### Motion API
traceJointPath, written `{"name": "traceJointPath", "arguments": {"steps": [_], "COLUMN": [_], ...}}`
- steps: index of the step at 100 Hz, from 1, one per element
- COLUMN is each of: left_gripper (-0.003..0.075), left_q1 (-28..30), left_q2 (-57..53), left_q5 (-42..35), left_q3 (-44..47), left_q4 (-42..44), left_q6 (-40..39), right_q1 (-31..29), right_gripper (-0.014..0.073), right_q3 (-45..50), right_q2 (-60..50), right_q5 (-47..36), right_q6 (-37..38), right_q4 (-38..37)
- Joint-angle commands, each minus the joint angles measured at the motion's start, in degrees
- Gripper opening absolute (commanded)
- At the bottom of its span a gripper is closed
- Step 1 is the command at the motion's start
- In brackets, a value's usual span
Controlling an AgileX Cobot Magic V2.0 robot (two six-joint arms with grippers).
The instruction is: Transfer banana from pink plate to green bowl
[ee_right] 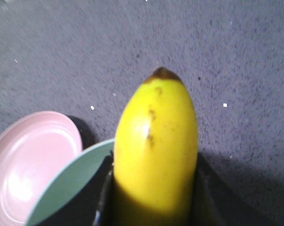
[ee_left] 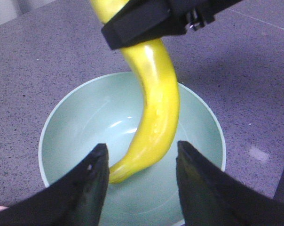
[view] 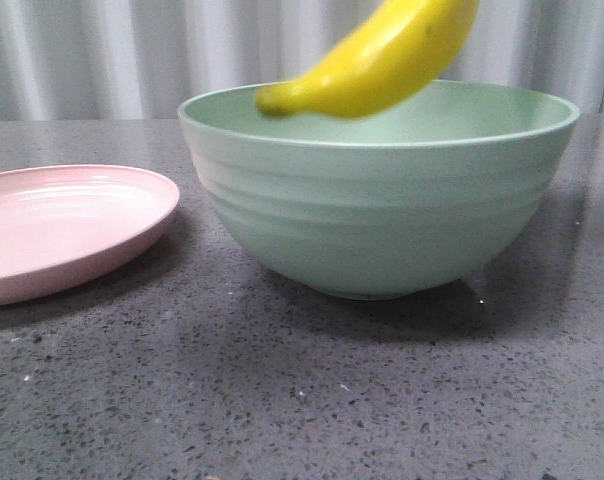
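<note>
The yellow banana (view: 382, 60) hangs tilted above the green bowl (view: 382, 220), its lower tip just over the bowl's rim. My right gripper (ee_right: 153, 186) is shut on the banana (ee_right: 156, 146); its dark fingers (ee_left: 146, 21) clamp the banana's upper part in the left wrist view. My left gripper (ee_left: 142, 146) is open and empty above the bowl (ee_left: 81, 127), with the banana's lower end (ee_left: 156, 108) seen between its fingers. The pink plate (view: 62, 225) lies empty to the left of the bowl and also shows in the right wrist view (ee_right: 29, 160). Neither gripper shows in the front view.
The plate and bowl stand on a dark grey speckled table (view: 302, 400). A pale corrugated wall (view: 102, 50) runs behind it.
</note>
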Motion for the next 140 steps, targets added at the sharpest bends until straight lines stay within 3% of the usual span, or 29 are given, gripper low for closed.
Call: {"name": "traceJointPath", "arguments": {"steps": [1,15,40,53,78,95,106,123,140], "left_gripper": [0.0305,0.0305,0.0305,0.0305,0.0305,0.03,0.0239,0.0001,-0.002], "left_q1": [-0.26,-0.26,-0.26,-0.26,-0.26,-0.26,-0.26,-0.26,-0.26], "left_q2": [-0.97,-0.97,-0.97,-0.97,-0.97,-0.97,-0.97,-1.69,-4.72], "left_q5": [-4.26,-4.26,-4.26,-4.26,-4.26,-4.88,-4.88,-6.43,-10.18], "left_q3": [-1.99,-1.99,-1.99,-1.99,-1.99,-1.99,-1.99,-1.75,0.04], "left_q4": [-0.64,-0.64,-0.64,-0.64,-0.64,-0.64,-0.64,-0.64,-0.64], "left_q6": [0.05,0.05,0.05,0.05,0.05,0.05,0.05,0.05,0.05], "right_q1": [0.64,1.66,2.26,2.26,2.26,2.26,2.26,2.26,2.26], "right_gripper": [-0.0071,-0.0034,0.0288,0.0359,0.0358,0.0342,0.0222,-0.0074,-0.0065], "right_q3": [-1.73,-1.73,-1.73,-1.73,-1.73,-1.73,-1.73,-1.73,-0.79], "right_q2": [0.91,3.28,3.58,3.58,3.21,1.26,-0.96,-5.27,-9.74], "right_q5": [-4.22,-3.46,-4.32,-4.32,-3.98,-1.73,0.23,1.23,0.69], "right_q6": [-0.59,-1.7,-3.16,-3.16,-3.16,-3.16,-3.16,-3.16,-3.16], "right_q4": [-0.15,-0.72,-0.75,-2.75,-3.36,-7.99,-9.21,-11.17,-12.64]}}
